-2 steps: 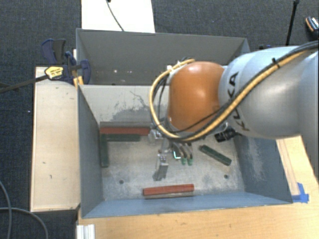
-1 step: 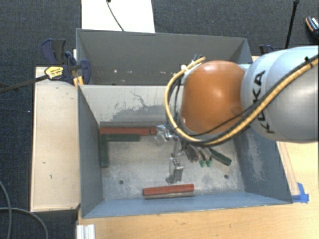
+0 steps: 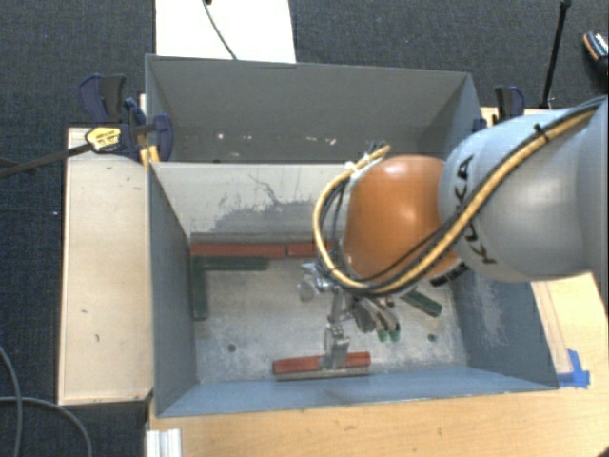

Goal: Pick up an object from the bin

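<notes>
My gripper [image 3: 337,348] reaches down near the bin's front wall, its tip right at a short flat red bar [image 3: 303,366] that lies along the floor there. Whether it touches the bar is unclear. Just right of the gripper, partly under the arm, lie small dark green pieces [image 3: 386,330]. Another green stick [image 3: 425,304] pokes out further right.
A long red bar [image 3: 238,249] lies along the back of the floor, with a dark green bar [image 3: 233,265] in front of it. A green bar [image 3: 198,295] lies along the left wall. The orange dome and cables on the arm hide the bin's right centre.
</notes>
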Robot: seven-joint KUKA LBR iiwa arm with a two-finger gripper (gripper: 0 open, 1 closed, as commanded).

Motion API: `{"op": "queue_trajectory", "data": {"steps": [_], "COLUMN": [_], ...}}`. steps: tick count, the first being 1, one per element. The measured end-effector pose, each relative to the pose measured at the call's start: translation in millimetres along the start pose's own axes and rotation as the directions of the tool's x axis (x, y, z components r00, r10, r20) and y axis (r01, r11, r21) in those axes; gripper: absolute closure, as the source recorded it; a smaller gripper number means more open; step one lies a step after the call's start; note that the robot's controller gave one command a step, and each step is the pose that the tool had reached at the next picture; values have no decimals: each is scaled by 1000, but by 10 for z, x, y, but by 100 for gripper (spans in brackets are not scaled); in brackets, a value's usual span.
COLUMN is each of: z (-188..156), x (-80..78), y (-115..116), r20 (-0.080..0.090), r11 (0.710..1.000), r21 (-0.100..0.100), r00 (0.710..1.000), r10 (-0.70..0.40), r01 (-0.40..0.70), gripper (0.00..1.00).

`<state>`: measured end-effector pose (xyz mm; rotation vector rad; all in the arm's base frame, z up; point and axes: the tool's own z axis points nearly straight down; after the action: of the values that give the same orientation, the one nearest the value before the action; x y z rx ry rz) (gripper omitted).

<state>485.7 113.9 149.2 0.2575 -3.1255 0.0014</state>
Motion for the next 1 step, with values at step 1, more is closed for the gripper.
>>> {"op": "queue_trajectory", "data": {"steps": [1], "z": [790], "x": [44], "y": [-18], "r20": [13], "r11": [988], "r21": [1], "r00": [988], "r10": [-154], "r01": [154], "gripper": [0]}}
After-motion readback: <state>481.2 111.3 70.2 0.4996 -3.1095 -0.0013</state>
